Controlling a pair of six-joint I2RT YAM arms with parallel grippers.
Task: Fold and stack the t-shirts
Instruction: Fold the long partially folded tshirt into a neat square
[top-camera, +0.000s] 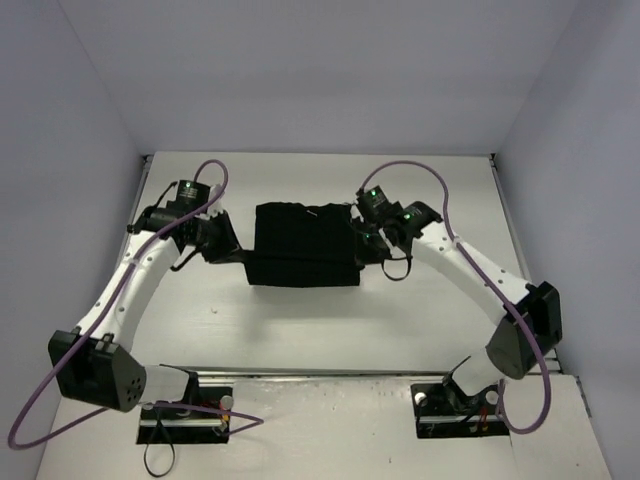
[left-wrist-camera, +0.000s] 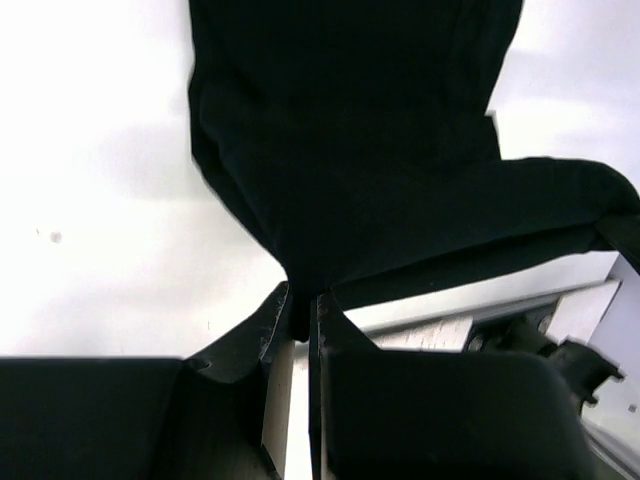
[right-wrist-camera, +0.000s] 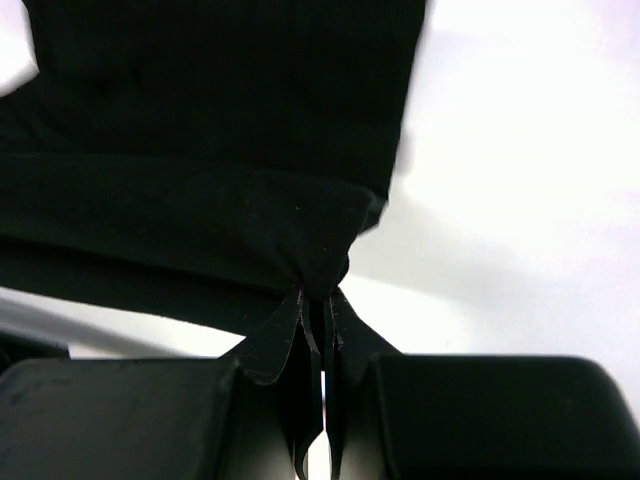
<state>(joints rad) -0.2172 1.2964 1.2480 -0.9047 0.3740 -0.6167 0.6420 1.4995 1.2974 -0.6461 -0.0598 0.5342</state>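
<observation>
The black t-shirt (top-camera: 303, 245) hangs stretched between my two grippers over the middle of the table, folded into a plain black rectangle; no logo shows. My left gripper (top-camera: 232, 250) is shut on its left edge. In the left wrist view the cloth (left-wrist-camera: 350, 150) is pinched between the closed fingertips (left-wrist-camera: 300, 300). My right gripper (top-camera: 372, 248) is shut on its right edge. In the right wrist view the cloth (right-wrist-camera: 200, 170) bunches into the closed fingertips (right-wrist-camera: 322, 300).
The white table (top-camera: 320, 320) has walls on the left, back and right. The arm bases (top-camera: 185, 405) stand at the near edge. Purple cables (top-camera: 215, 175) loop above both arms.
</observation>
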